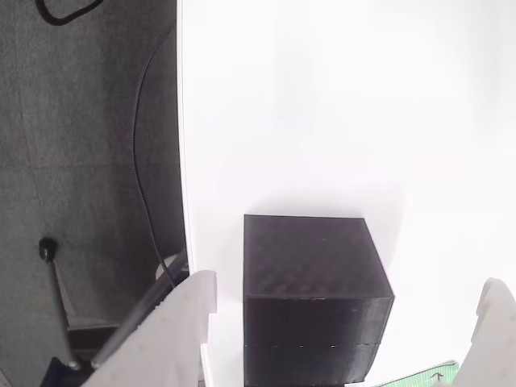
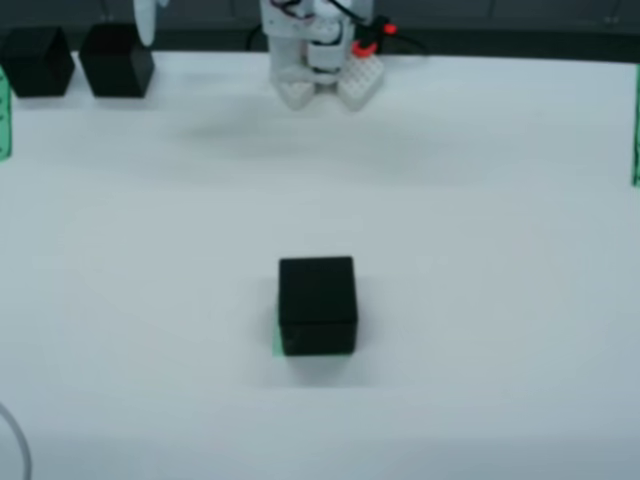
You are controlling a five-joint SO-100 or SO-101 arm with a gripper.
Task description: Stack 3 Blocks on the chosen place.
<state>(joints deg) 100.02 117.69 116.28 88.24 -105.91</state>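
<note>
Gaping tool point(image 1: 347, 322) empty, block point(image 1: 310, 290) on bare table between its fingertips.

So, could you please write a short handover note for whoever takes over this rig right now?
Gripper: open, holding nothing, raised at the far edge of the table in the still view.
One block sits on the green striped patch at mid-table.
Two more blocks stand side by side at the far left corner.
Done: first block placed. Left: fetch those two and stack them on it.
</note>
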